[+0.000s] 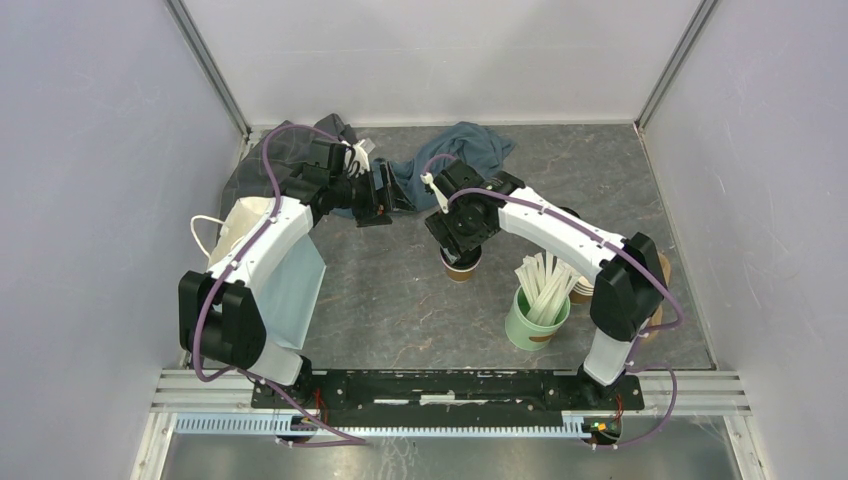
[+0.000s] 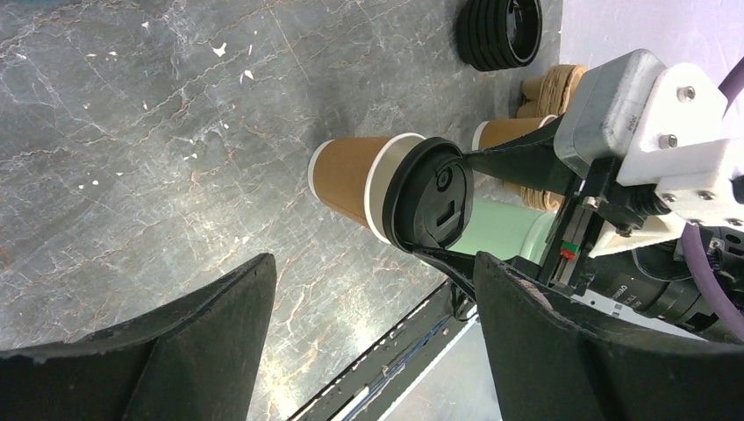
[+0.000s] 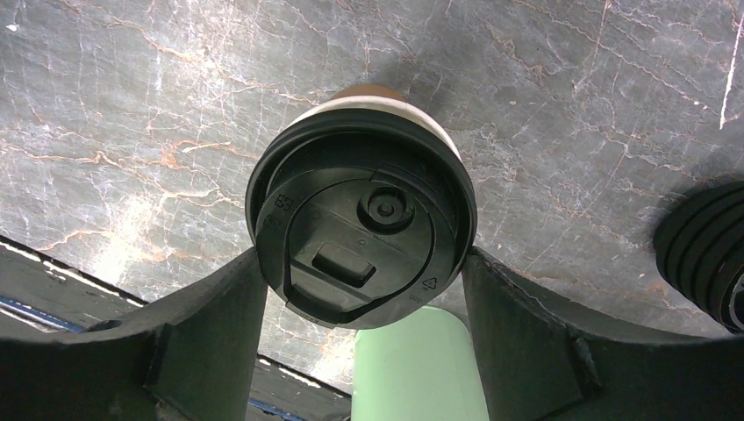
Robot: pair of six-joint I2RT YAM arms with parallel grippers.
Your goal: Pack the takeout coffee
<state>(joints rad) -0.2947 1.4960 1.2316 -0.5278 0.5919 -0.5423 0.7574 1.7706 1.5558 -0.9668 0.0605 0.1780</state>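
So, right end effector (image 3: 361, 263) was clamped on the loose lid, at the mouth of the cup. Cup was mid-frame in the top view over the worktop (image 1: 400, 290). Left end effector (image 2: 373, 263) was wide open, empty, facing the cup. Pale bag (image 1: 295, 285) lay at frame left.

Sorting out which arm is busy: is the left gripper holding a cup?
No: the fingers of the left gripper stand wide apart, nothing between them, the cup beyond them.
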